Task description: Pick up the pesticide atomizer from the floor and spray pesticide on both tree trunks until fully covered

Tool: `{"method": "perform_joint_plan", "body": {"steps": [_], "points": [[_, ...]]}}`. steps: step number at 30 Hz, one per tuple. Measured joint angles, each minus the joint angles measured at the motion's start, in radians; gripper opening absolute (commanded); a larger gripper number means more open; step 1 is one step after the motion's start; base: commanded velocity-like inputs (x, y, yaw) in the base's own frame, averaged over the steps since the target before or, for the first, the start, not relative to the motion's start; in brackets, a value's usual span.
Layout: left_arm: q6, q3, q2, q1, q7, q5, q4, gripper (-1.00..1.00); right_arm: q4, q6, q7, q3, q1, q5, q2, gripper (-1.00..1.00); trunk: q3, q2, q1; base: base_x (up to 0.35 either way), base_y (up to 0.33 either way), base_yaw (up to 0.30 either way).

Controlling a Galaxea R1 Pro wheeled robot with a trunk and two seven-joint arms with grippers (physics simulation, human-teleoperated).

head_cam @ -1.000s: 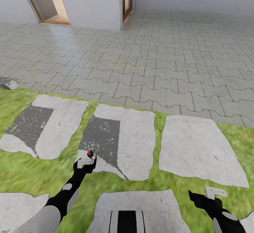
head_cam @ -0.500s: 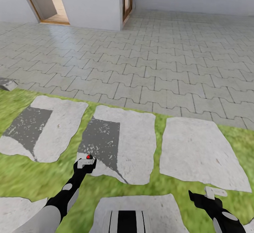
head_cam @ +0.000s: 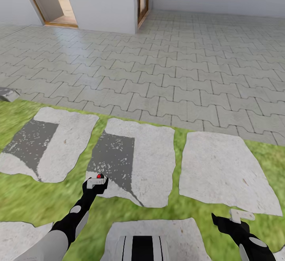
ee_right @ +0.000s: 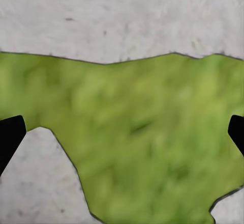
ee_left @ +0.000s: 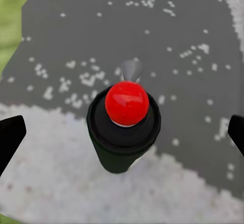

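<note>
The atomizer [ee_left: 123, 127] sits upright between the left gripper [head_cam: 97, 182] jaws, red tip up, over a stepping stone [head_cam: 134, 158] at the edge of a dark patch. In the left wrist view the finger tips [ee_left: 10, 137] show only at the frame edges, well clear of the sprayer body, so I cannot tell whether the jaws are clamped on it.

If the grip is loose, the sprayer could slip or tilt while travelling. No trees show ahead, only paving [head_cam: 178, 63] and house wall, so spraying now would waste pesticide.

The left arm reaches forward and low. The right gripper [head_cam: 239, 215] hangs low over grass [ee_right: 142, 132], its jaws apart and holding nothing.
</note>
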Motion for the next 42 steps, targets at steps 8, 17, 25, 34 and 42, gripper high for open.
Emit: {"method": "perform_joint_plan", "body": {"steps": [8,17,25,34,42], "points": [[0.000,0.000,0.000,0.000,0.000,0.000,0.000,1.00,0.000,0.000,0.000,0.000,0.000,0.000,-0.001,1.00,-0.010,0.000,0.000,0.002,0.000,0.000],[0.000,0.000,0.000,0.000,0.000,0.000,0.000,1.00,0.000,0.000,0.000,0.000,0.000,0.000,-0.001,1.00,-0.023,0.000,0.000,0.000,0.000,0.000],[-0.001,0.000,0.000,0.000,0.000,0.000,0.000,1.00,0.000,0.000,0.000,0.000,0.000,0.000,0.000,1.00,-0.024,0.000,0.000,0.000,0.000,0.000],[-0.043,0.000,0.000,0.018,0.000,-0.001,0.000,1.00,0.000,0.000,0.000,0.000,0.000,0.000,0.000,1.00,-0.025,0.000,0.000,0.000,0.000,0.000],[-0.053,0.000,0.000,0.020,0.000,-0.001,0.000,1.00,0.000,0.000,0.000,0.000,0.000,0.000,0.000,1.00,-0.030,0.000,0.000,0.006,0.000,0.000]]}}
